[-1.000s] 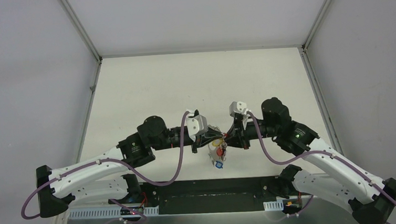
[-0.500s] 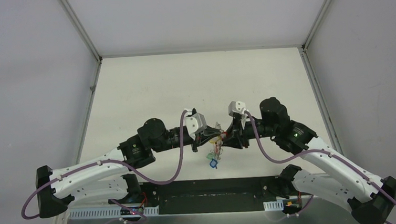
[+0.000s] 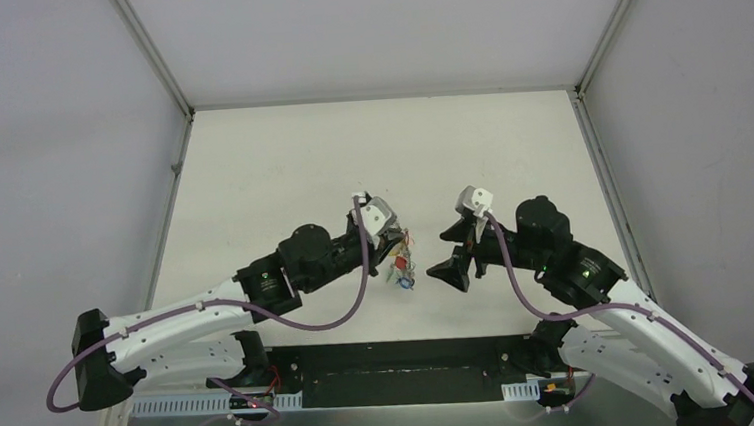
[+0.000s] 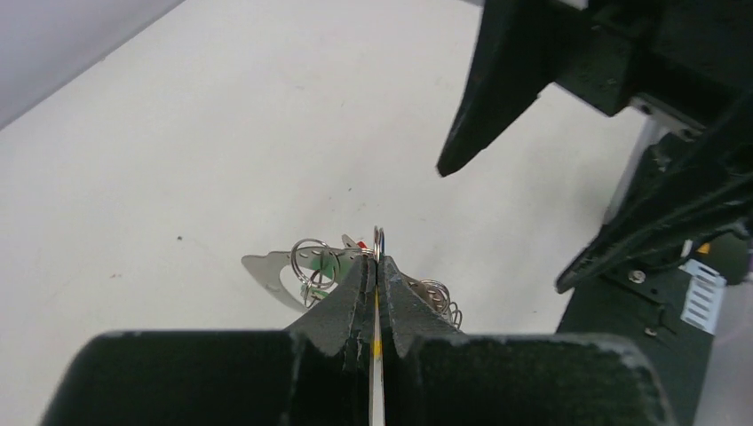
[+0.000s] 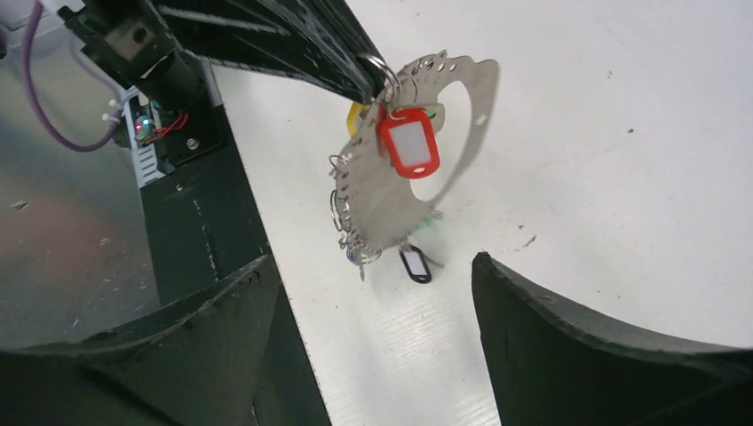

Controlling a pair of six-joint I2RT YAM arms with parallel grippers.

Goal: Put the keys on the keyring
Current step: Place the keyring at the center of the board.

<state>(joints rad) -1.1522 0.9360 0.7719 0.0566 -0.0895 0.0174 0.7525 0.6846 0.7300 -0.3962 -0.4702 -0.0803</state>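
The top view shows only a small coloured bundle under the left gripper (image 3: 395, 244), over the white desk (image 3: 279, 160). It also shows the right gripper (image 3: 450, 254) just beside the bundle on its right, with a clear gap between them. The right wrist view resolves the bundle. The keyring (image 5: 377, 217) is a flat grey metal crescent with a row of holes along its edge, and it hangs below the left gripper's tips. A red tag (image 5: 408, 142) with a white panel hangs near the top of it. Small wire rings (image 5: 342, 209) line its left edge, and a dark tag (image 5: 414, 264) hangs at its lowest point. Bits of green and yellow plastic show behind the metal. It cannot be told whether the lowest part touches the desk. The left wrist view shows the grip itself. The left jaws are pressed together on the top of the keyring, where a thin ring stands edge-on between the tips, and part of the grey plate projects to the left. In the right wrist view the right jaws are spread wide. Nothing lies between them, and they touch nothing.
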